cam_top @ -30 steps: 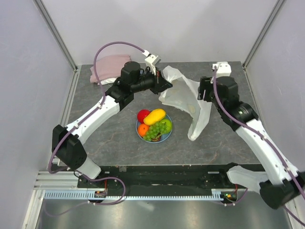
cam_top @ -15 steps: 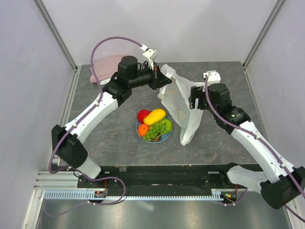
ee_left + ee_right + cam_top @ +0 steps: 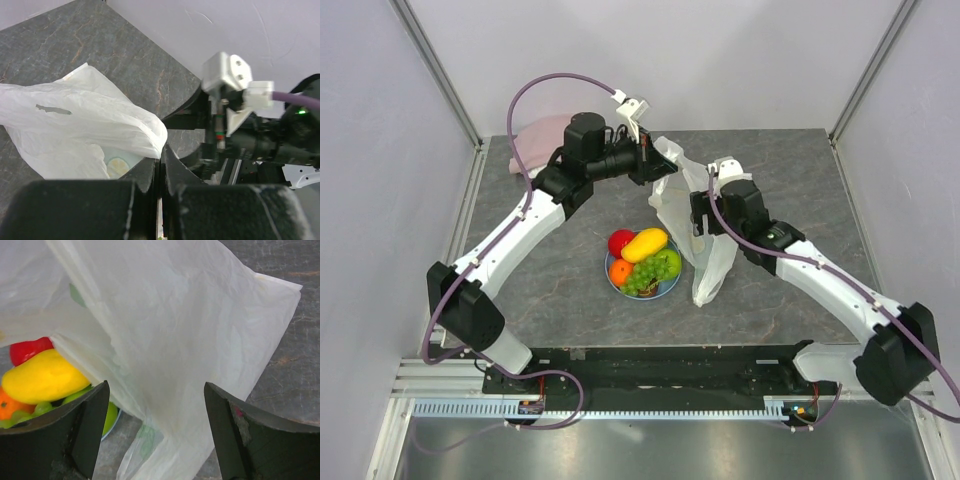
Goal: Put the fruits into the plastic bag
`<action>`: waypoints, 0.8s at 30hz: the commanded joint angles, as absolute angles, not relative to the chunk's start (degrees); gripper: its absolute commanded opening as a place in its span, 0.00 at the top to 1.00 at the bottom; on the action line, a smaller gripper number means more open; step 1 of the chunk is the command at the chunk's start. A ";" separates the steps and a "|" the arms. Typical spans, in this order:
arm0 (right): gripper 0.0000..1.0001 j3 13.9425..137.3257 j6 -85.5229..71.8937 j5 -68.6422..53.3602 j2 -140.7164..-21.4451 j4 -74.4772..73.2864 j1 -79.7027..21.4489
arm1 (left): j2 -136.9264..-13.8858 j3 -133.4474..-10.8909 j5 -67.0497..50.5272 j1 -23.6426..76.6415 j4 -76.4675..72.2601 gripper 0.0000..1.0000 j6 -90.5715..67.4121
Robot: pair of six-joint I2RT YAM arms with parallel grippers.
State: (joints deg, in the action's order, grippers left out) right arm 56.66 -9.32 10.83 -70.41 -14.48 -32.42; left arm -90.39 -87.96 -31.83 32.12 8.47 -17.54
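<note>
White crinkly plastic sets the problem. The bag [image 3: 712, 262] hangs just right of the plate [image 3: 669, 288], its long axis running from beyond the plate's far side down to a point level with the plate's near rim. At its top, the left pincer [image 3: 651, 163] is pressed together on a fold of the rim. The right pincer [image 3: 156, 390] stands spread beyond the plate's right side, with bag film across its gap and nothing pinched. From it the fruits [image 3: 642, 262] lie to the left, on the plate, past the film. We judge the right pincer the nearer and the free one.

We count:
- one bag
- one plate
- five fruits we can tell apart: red apple [image 3: 620, 241], mango [image 3: 646, 244], orange [image 3: 619, 271], green apple [image 3: 667, 263], grape bunch [image 3: 640, 280]

Any more are hidden.
</note>
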 commanded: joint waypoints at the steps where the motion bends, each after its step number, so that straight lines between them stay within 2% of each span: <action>1: 0.17 57.30 -8.97 19.92 -74.52 -8.89 -32.61 | -90.18 -90.35 -33.75 31.64 9.05 0.99 -16.53; 2: 0.19 57.91 -8.70 20.82 -76.18 -8.44 -32.61 | -90.09 -90.26 -34.01 31.55 9.23 0.99 -16.09; 5: 0.42 61.24 -7.30 23.45 -79.26 -9.13 -32.61 | -89.83 -90.09 -34.72 31.03 9.40 0.98 -14.69; 6: 0.67 62.39 -6.95 24.34 -79.71 -10.01 -32.61 | -89.82 -90.09 -34.63 30.76 9.49 0.98 -14.33; 7: 0.81 63.71 -6.68 25.39 -79.72 -12.72 -32.61 | -90.09 -90.00 -34.45 30.50 9.67 0.98 -13.89; 9: 1.00 67.75 -5.80 29.43 -78.67 -15.89 -32.61 | -90.35 -89.91 -32.88 28.75 10.19 0.98 -12.75; 13: 1.00 75.30 -4.31 30.59 -73.75 -24.76 -32.61 | -93.68 -91.66 -26.20 26.46 10.81 0.98 -10.12; 17: 1.00 80.50 -5.44 24.53 -71.28 -31.71 -32.52 | -99.21 -96.84 -25.13 26.46 11.25 0.98 -5.54; 19: 1.00 81.56 -7.46 22.77 -71.98 -35.75 -32.61 | -101.77 -100.27 -26.01 26.46 11.25 0.91 -5.10; 20: 1.00 81.39 -8.25 22.85 -72.77 -36.73 -32.61 | -104.13 -101.33 -25.93 26.46 11.25 0.87 -5.01; 22: 1.00 79.73 -10.45 24.95 -73.65 -38.14 -32.61 | -106.08 -103.79 -25.49 26.46 11.34 0.71 -5.01; 23: 1.00 78.85 -11.07 25.74 -73.91 -38.32 -32.61 | -107.39 -104.32 -25.75 26.46 11.34 0.62 -5.18; 24: 1.00 77.97 -12.03 26.62 -74.09 -38.23 -32.61 | -107.66 -104.67 -26.01 26.46 11.34 0.48 -5.27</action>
State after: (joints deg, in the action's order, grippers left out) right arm 80.93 -8.16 24.51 -71.18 -31.20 -32.53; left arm -105.16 -100.53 -26.98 26.52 11.07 -8.08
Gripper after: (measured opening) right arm 0.007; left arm 0.336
